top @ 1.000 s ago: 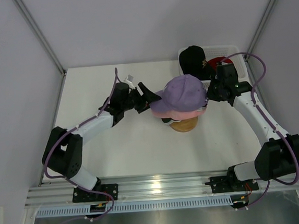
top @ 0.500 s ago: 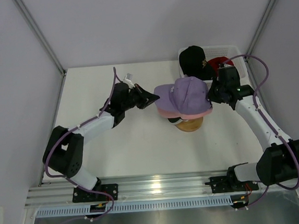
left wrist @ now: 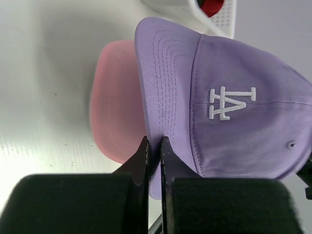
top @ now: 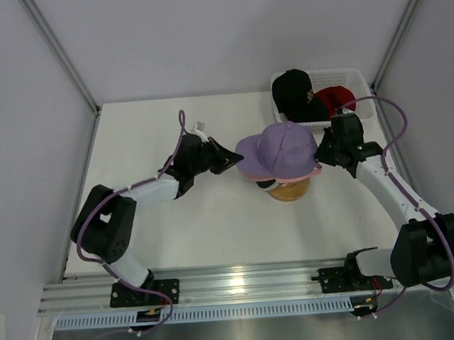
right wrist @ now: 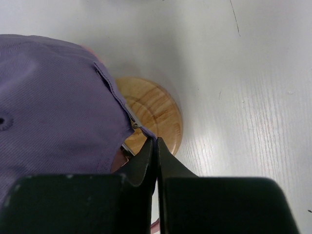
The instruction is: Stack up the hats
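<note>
The left gripper (top: 224, 158) reaches in from the left over the table (top: 200, 220). In its wrist view the left gripper (left wrist: 153, 144) has its fingers pressed onto the brim edge of the lavender cap (left wrist: 234, 112), with only the thin brim between them. Holding the stiff brim probably gives it control over which way the cap faces.

The pink cap (left wrist: 117, 107) lies directly under the lavender one, its brim poking out to one side, so the two brims are not lined up. From above, the lavender cap (top: 285, 149) covers the crown of the pile on the round wooden stand (top: 287, 190). Only a sliver of pink rim (top: 295, 177) shows beneath it.

The right gripper (top: 325, 149) meets the cap from the opposite side. Its wrist view shows the right gripper (right wrist: 155, 144) with fingers closed together on the rear hem beside the strap buckle, just above the wooden stand (right wrist: 153, 114). Gripped at front and back, the soft crown is likely kept spread so it can seat over the cap below; I judge it nearly seated.

Further right and back, the black cap (top: 293, 92) and the red cap (top: 338, 98) wait in the white mesh basket (top: 338, 70), not yet stacked
</note>
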Available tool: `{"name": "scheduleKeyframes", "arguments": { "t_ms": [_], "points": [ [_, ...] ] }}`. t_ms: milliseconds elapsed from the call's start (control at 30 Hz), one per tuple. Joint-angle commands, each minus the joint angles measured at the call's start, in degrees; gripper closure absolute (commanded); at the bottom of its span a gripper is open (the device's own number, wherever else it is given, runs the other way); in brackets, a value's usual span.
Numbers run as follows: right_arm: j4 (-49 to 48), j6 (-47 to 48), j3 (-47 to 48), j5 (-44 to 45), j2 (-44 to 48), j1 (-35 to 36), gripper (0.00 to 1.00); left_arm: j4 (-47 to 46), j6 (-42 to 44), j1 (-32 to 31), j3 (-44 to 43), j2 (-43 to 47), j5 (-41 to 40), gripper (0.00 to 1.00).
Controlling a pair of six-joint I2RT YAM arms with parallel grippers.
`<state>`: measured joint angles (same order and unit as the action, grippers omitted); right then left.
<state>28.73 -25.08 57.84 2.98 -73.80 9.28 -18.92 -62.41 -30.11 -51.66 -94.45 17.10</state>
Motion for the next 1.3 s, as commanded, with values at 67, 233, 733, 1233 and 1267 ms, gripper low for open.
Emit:
{"name": "scheduleKeyframes", "arguments": {
  "t_ms": [67, 233, 733, 1233, 1267],
  "points": [
    [4.1, -0.1, -3.0, 3.5, -0.5, -0.8, 1.0, 12.9, 7.4, -0.4, -0.5, -7.8, -7.6, 0.99],
    [3.5, -0.3, -5.2, 5.6, 1.3, -0.8, 1.0, 13.3, 8.6, -0.8, 0.2, -8.8, -9.3, 0.99],
    [5.9, -0.3, 2.3, 5.2, 6.8, -0.9, 0.93, 7.6, 22.8, -1.2, 7.2, 0.3, -2.5, 0.93],
    [16.5, 3.6, 25.9, 6.5, 4.0, -2.0, 0.15, 29.4, 31.0, -1.0, -2.2, 16.4, -9.2, 0.08],
    [16.3, 5.2, 30.4, 6.2, 2.3, -2.3, 0.14, 33.9, 31.7, -0.7, -5.2, 17.0, -9.6, 0.07]
  ]
}}
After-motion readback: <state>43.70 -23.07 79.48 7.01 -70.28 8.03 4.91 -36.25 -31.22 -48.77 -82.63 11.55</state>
